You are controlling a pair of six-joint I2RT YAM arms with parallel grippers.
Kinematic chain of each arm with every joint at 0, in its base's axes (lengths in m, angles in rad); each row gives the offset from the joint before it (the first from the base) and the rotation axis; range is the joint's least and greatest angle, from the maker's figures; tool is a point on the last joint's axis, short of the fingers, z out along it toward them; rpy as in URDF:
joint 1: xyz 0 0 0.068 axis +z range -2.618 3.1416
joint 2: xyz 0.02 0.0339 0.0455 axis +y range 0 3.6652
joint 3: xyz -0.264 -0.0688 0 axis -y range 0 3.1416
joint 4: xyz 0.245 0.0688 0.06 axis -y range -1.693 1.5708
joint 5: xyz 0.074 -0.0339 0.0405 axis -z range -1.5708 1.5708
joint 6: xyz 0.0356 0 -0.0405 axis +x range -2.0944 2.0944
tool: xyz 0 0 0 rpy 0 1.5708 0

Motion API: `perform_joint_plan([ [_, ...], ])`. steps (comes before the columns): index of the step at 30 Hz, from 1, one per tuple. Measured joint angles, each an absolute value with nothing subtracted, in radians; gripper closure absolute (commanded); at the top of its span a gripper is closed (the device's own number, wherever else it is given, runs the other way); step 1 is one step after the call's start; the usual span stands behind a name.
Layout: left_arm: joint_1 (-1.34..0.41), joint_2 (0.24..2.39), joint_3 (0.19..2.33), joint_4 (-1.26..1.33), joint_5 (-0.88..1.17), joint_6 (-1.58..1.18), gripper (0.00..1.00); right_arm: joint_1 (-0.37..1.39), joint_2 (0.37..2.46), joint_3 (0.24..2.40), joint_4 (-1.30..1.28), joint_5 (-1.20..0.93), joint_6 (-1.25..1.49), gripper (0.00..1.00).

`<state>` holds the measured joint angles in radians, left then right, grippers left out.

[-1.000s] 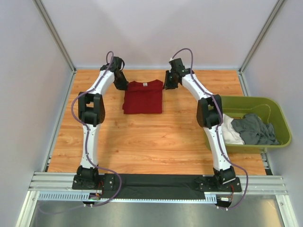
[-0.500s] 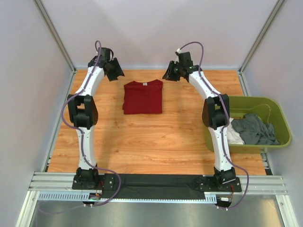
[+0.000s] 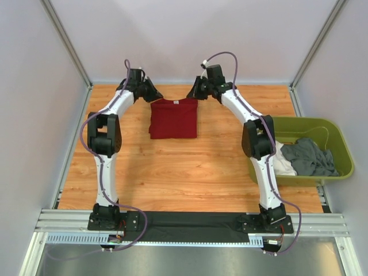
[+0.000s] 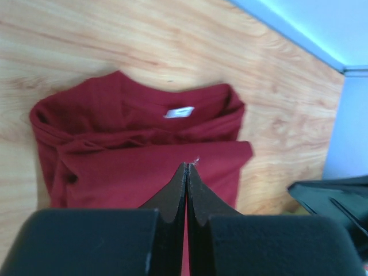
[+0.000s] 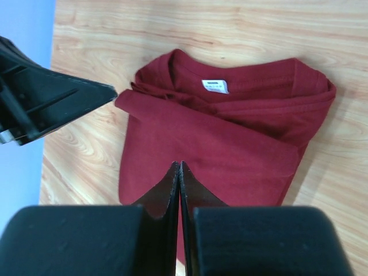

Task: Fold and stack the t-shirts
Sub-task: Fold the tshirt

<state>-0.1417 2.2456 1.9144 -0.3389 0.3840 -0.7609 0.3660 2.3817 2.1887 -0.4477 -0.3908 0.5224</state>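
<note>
The dark red t-shirt [image 3: 173, 118] lies folded on the wooden table [image 3: 172, 167] at the back middle, its white neck label [image 4: 179, 112] up; it also shows in the right wrist view [image 5: 224, 138]. My left gripper [image 3: 154, 95] hangs shut and empty above the shirt's far left corner. My right gripper [image 3: 194, 93] hangs shut and empty above its far right corner. In the left wrist view my left gripper [image 4: 187, 165] is closed over the red cloth, and in the right wrist view my right gripper [image 5: 180, 165] likewise. A white t-shirt [image 3: 282, 161] and a dark grey t-shirt [image 3: 309, 156] lie in the tub.
An olive-green plastic tub [image 3: 339, 144] stands at the table's right edge beside the right arm. Grey walls and metal posts enclose the table on three sides. A black mat [image 3: 190, 227] runs between the arm bases.
Both grippers lifted off the red shirt's far corners, swung outward, then came back inward above those corners. The folded shirt has stayed put.
</note>
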Motion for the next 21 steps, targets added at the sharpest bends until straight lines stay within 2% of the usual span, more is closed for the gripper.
perform_joint_plan([
  [13, -0.135, 2.405, 1.914, -0.213, 0.363, -0.816, 1.00, 0.358, 2.563, 2.213, -0.439, -0.339, 0.515, 1.00],
  [21, -0.122, 2.485, 1.944, -0.161, 0.364, -0.843, 1.00, 0.362, 2.586, 2.234, -0.380, -0.292, 0.517, 1.00],
])
